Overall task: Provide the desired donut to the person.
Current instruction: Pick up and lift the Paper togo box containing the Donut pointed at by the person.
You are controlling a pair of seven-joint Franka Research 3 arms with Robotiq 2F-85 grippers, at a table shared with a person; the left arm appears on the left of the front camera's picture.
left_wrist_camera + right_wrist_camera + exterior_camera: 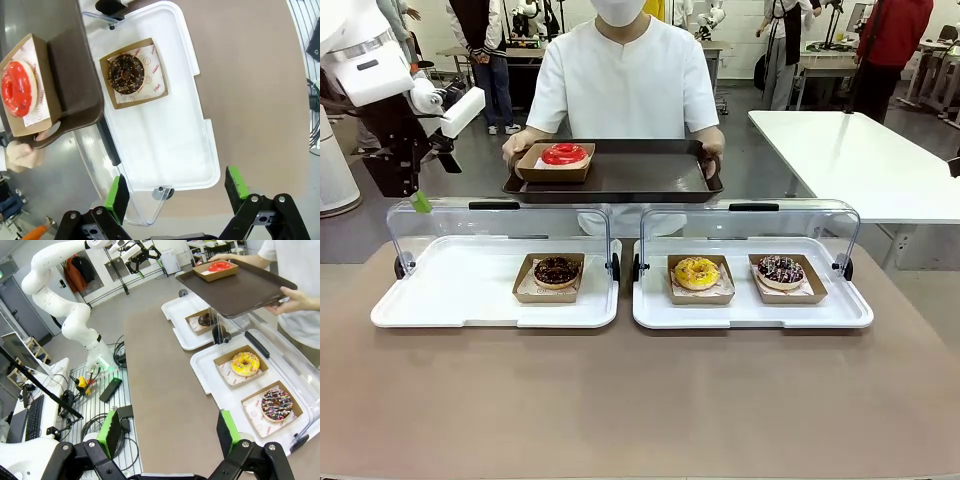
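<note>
The person (pixel 625 85) in a white shirt stands at the far side holding a dark brown tray (pixel 640 175). A red-glazed donut (pixel 565 154) in a cardboard box rests on its left end. On the table, a chocolate donut (pixel 557 270) lies in the left white tray (pixel 450 290). A yellow donut (pixel 697 272) and a dark sprinkled donut (pixel 781 269) lie in the right white tray (pixel 750 312). My left gripper (pixel 177 192) is open and empty, raised above the left tray's outer end (pixel 417 190). My right gripper (pixel 168 432) is open and empty, high over the table's right side.
Both white trays have clear hinged lids (pixel 500 225) standing open along their far edges. The brown table top (pixel 640 400) lies bare in front of the trays. A white table (pixel 860 160) stands at the back right. Cables and equipment (pixel 100 390) lie on a slatted metal platform beside the table.
</note>
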